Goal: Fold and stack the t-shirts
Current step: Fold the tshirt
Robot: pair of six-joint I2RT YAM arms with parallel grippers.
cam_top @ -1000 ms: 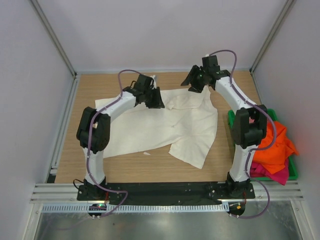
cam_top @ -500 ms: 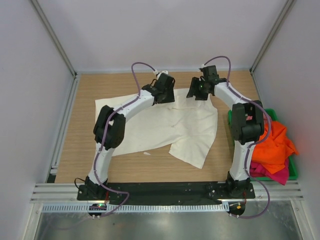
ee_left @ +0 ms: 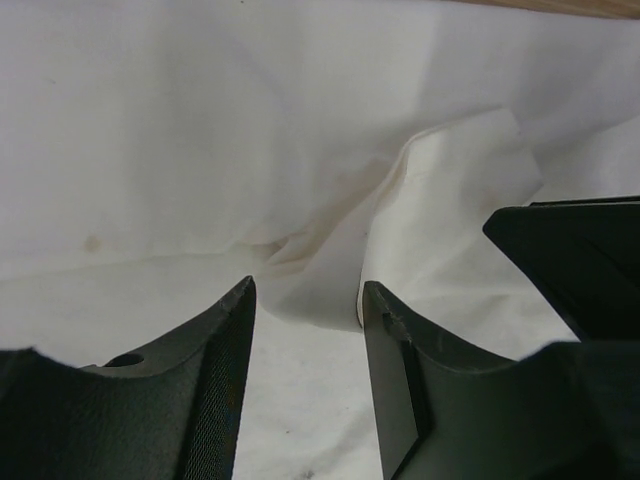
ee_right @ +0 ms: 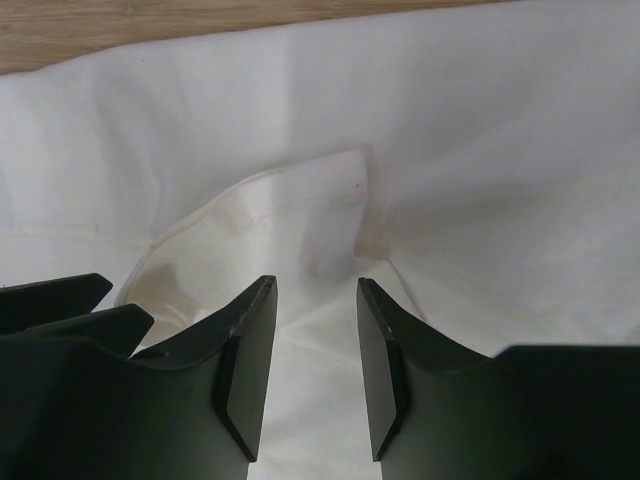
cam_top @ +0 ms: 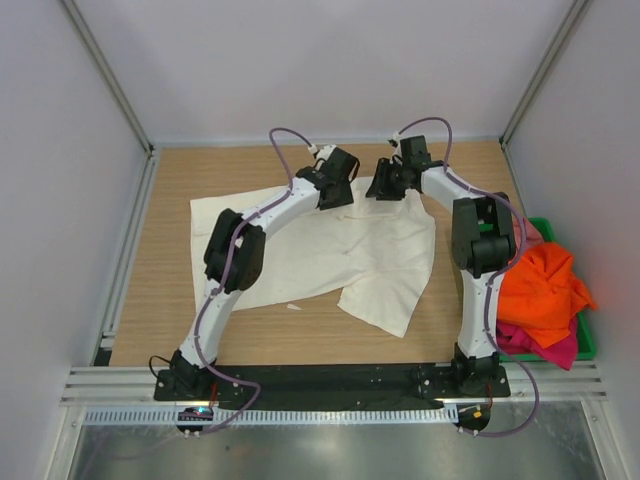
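A large cream-white t-shirt [cam_top: 320, 250] lies spread on the wooden table, with its collar at the far edge. My left gripper [cam_top: 340, 190] and my right gripper [cam_top: 388, 186] hang close together over that far edge, near the collar. Both are open and empty. In the left wrist view the left gripper [ee_left: 305, 290] is just above rumpled white cloth [ee_left: 300, 150], and the right gripper's black body shows at the right. In the right wrist view the right gripper [ee_right: 315, 290] is above the collar fold [ee_right: 270, 230]. Orange [cam_top: 540, 290] and magenta [cam_top: 545, 345] t-shirts lie in the bin.
A green plastic bin [cam_top: 586, 340] stands at the table's right edge beside the right arm. Bare wood [cam_top: 170, 200] shows at the left and along the far edge. Grey walls with metal posts close in the table.
The left gripper has moved inward along the shirt's far edge and both now hang close together over the collar. The left arm has stretched farther right and forward. The shirt's far edge lies as before.
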